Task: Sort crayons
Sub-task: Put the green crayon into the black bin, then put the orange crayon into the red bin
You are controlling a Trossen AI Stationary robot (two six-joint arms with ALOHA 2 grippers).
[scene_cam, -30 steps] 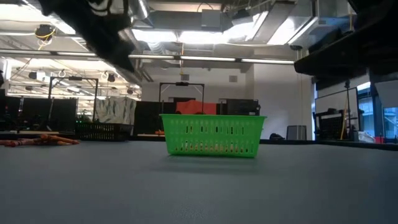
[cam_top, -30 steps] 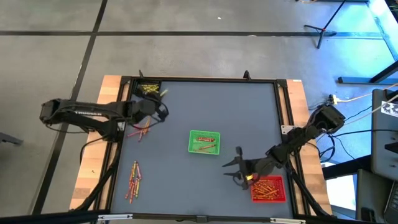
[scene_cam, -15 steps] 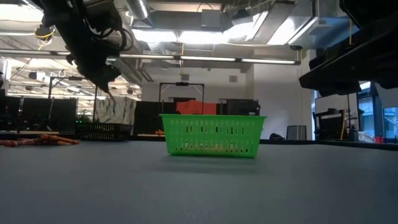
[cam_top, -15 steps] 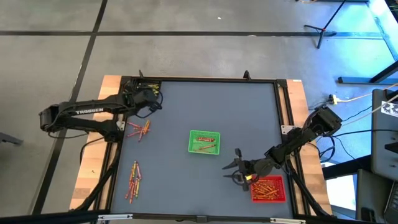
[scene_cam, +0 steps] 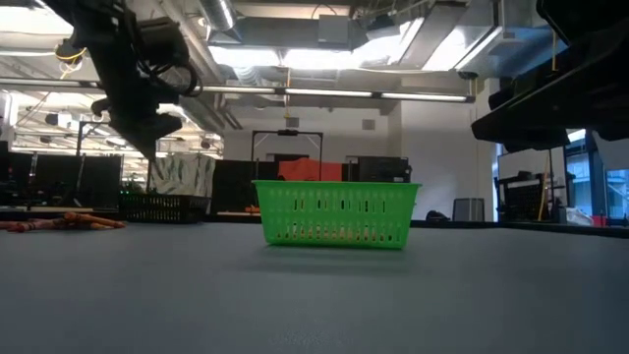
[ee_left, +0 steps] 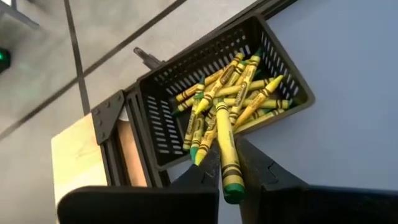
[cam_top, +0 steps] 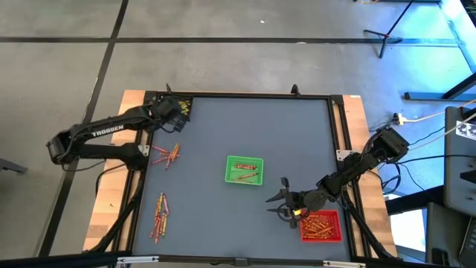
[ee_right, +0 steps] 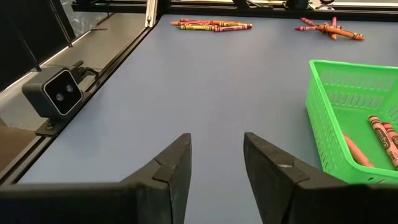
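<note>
My left gripper [cam_top: 178, 112] hangs over the black tray [cam_top: 177, 106] in the table's far left corner, shut on a yellow crayon [ee_left: 225, 146]. The tray [ee_left: 186, 124] holds several yellow crayons [ee_left: 239, 87]. My right gripper [cam_top: 282, 202] is open and empty, low over the table beside the red tray [cam_top: 321, 225], which holds orange crayons. Its fingers [ee_right: 180, 158] stand apart in the right wrist view. A green tray [cam_top: 244, 170] in the middle holds a few crayons [ee_right: 379, 140]. Loose crayons lie in two piles at the left [cam_top: 167, 155] [cam_top: 159, 216]. My left gripper pinches the yellow crayon between its two fingers [ee_left: 208, 174], at the crayon's near end [ee_left: 230, 180]. The rest of the crayon sticks out past the fingertips toward the black tray. The crayon is lifted clear, above the tray's rim.
A raised black frame [cam_top: 245, 95] runs round the table. The low camera [ee_right: 59, 93] sits at the near edge. The green tray [scene_cam: 336, 213] stands mid-table and the black tray [scene_cam: 162, 207] far behind it. Open grey table lies at the far right [cam_top: 297, 134].
My left gripper has gone from beside the red and orange pile toward the table's far edge, and now hangs over the black tray with the yellow crayon in its fingers. The right gripper has stayed in place.
</note>
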